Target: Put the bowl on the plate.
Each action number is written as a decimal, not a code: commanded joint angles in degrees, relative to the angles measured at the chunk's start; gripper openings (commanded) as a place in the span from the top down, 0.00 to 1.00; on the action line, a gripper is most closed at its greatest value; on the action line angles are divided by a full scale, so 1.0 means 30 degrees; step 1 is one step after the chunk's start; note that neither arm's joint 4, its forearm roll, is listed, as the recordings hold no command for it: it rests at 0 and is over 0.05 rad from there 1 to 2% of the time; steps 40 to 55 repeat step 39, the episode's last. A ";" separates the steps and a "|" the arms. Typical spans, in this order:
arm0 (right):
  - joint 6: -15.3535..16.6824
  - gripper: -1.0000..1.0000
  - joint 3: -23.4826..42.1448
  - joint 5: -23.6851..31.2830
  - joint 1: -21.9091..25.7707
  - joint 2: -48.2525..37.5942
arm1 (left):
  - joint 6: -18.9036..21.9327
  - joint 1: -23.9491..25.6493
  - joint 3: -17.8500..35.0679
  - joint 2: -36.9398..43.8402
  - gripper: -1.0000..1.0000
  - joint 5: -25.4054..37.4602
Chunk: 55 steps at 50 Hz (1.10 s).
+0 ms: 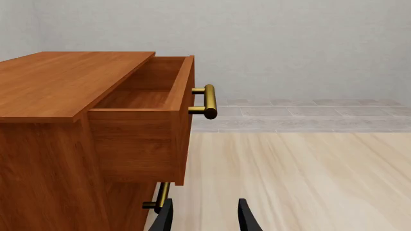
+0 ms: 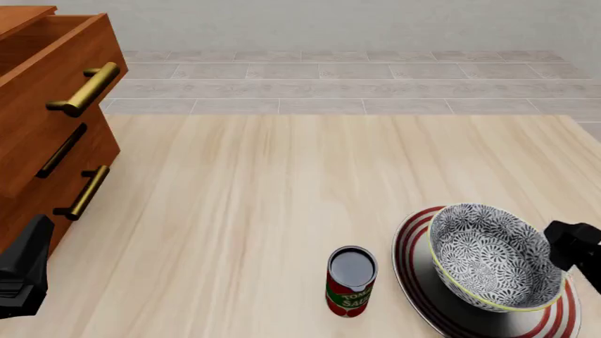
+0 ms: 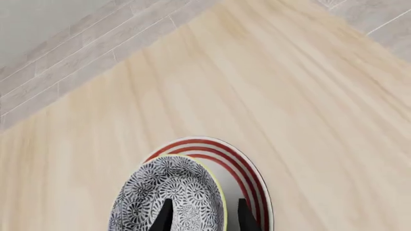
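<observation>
We find the bowl (image 2: 493, 257) positioned over the plate (image 2: 418, 285) at the near right of the table (image 2: 281, 197). In the front view the bowl is tilted, its mouth turned toward the can side, and a dark shadow lies on the plate beneath it; whether its base touches the plate we cannot tell.

The right gripper (image 3: 201, 214) is at the bowl's rim on the right side. The right wrist view shows its two fingertips (image 3: 165, 216) straddling the yellowish rim, one over the patterned interior and one outside against the plate's red rings. We judge the gripper to be open around the bowl's wall, not holding it (contact itself is not plainly visible, as the tips are cut off at the frame edge).

The left gripper (image 1: 204, 216) rests well apart from the work, beside the wooden drawer unit (image 2: 47, 120) at the table's left. Its fingers stand parted with nothing between them; the top drawer (image 1: 151, 103) is pulled out and shows no contents in the part visible.

A tomato sauce can (image 2: 351, 280) stands upright just beside the plate's left edge, apart from the bowl.

Status: transport appears essentially done. Remaining, in our judgement: withdraw without nudging the bowl or the can.
</observation>
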<state>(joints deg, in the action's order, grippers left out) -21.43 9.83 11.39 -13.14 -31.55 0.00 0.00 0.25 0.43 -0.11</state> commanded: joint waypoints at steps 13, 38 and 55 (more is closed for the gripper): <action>0.0631 0.00 0.4452 0.4379 0.0308 0.2304 | 0.0000 0.0000 0.0000 0.0000 0.00 0.0000; 0.1075 0.00 0.9000 0.7080 0.1709 0.2840 | 0.0000 0.0000 0.0000 0.0000 0.00 0.0000; 0.1123 0.00 0.9134 0.7175 0.1792 0.2872 | 0.0000 0.0000 0.0000 0.0000 0.00 0.0000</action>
